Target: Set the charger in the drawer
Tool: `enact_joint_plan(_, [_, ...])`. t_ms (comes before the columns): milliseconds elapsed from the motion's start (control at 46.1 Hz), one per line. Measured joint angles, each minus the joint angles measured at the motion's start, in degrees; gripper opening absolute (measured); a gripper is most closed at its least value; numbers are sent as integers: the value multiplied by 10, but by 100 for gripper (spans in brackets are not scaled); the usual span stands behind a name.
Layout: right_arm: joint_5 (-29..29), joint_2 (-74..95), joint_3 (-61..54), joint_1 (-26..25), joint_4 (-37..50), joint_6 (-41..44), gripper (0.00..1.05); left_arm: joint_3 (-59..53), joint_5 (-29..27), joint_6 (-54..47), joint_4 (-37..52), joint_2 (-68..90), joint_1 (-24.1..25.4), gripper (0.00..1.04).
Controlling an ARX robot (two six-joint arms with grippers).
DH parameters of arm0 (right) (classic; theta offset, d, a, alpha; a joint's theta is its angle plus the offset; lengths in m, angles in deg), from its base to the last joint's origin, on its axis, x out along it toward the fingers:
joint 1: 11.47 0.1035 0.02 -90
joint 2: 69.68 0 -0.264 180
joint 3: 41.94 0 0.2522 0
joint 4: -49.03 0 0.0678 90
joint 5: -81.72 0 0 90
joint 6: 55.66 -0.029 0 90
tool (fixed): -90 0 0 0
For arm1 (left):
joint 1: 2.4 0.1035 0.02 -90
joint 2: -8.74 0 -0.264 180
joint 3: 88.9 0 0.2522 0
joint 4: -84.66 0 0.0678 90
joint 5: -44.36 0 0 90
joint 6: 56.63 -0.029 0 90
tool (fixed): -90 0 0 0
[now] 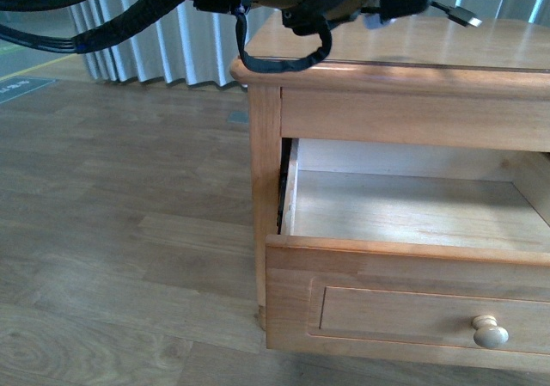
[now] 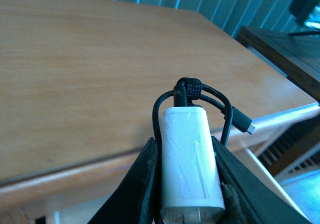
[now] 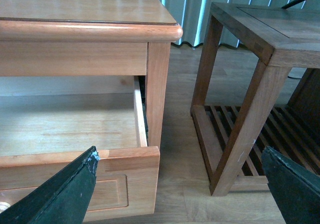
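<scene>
In the left wrist view my left gripper [image 2: 182, 141] is shut on the charger [image 2: 190, 159], a white boxy adapter held between the two black fingers. Its black coiled cable [image 2: 192, 92] and plug end [image 2: 246, 125] stick out beyond it, above the wooden cabinet top [image 2: 75, 59]. The front view shows only the cable's plug end [image 1: 462, 14] under the arm, over the cabinet top. The drawer [image 1: 404, 250] stands pulled out with a bare pale interior and a round knob [image 1: 490, 331]. My right gripper [image 3: 180, 154] is open near the drawer's right front corner [image 3: 145, 156], holding nothing.
A dark wooden side table [image 3: 250, 59] with a slatted lower shelf stands right of the cabinet, a strip of floor between them. Wood floor [image 1: 112, 231] spreads to the cabinet's left. Pale curtains [image 1: 146, 33] hang behind. Black arm cables [image 1: 284, 59] droop over the cabinet's left corner.
</scene>
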Motion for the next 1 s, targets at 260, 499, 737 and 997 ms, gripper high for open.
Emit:
enact_joint_plan(260, [0,0,0,0,0,0,96,-84,30,-5,2,0,-34,26])
enact_joint_plan(499, [0,0,0,0,0,0,96,-84,17,17,2,61,-23,42])
enact_joint_plan(737, [0,0,0,0,0,0,96,-93,-49,26,2,19,-10,75])
enact_joint_plan(997, [0,0,0,0,0,0,96,-202,-136,28,-19,-160,57,98])
